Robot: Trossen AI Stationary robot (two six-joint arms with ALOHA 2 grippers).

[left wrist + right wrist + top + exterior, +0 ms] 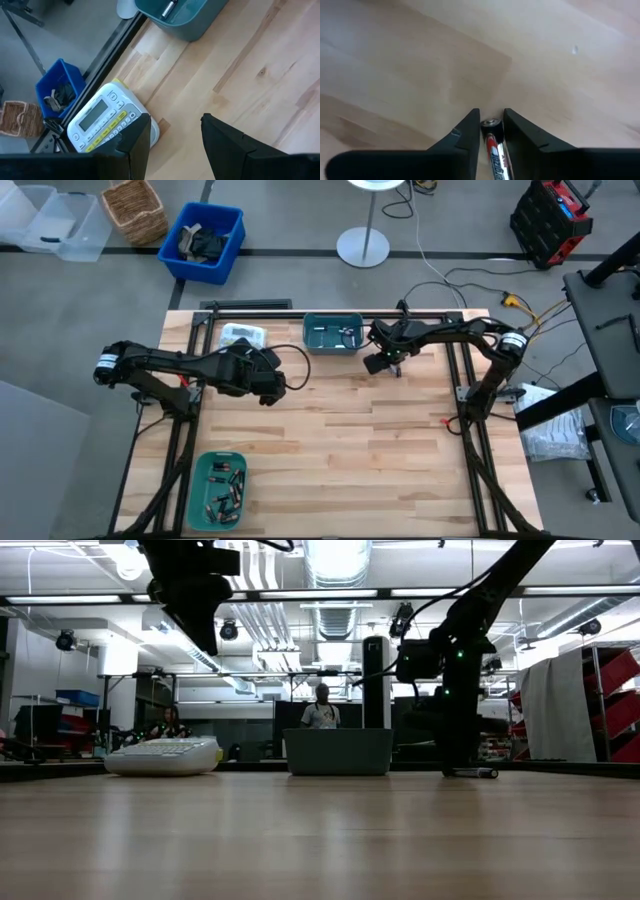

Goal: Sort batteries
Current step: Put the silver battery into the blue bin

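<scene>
- Right now my right gripper pinches one battery between its two fingers, low down over the wooden table, just beside the far teal bin.
- From the low camera I can see that battery lying flat on the wood under the right arm.
- My left gripper is spread wide with nothing in it, high over the table next to the white label-maker.
- More batteries sit in the near teal bin at the table's front left corner.
- Off the table, on the grey floor, I see a blue box and a woven basket.
- Far back in the room, a person stands behind the table.
</scene>
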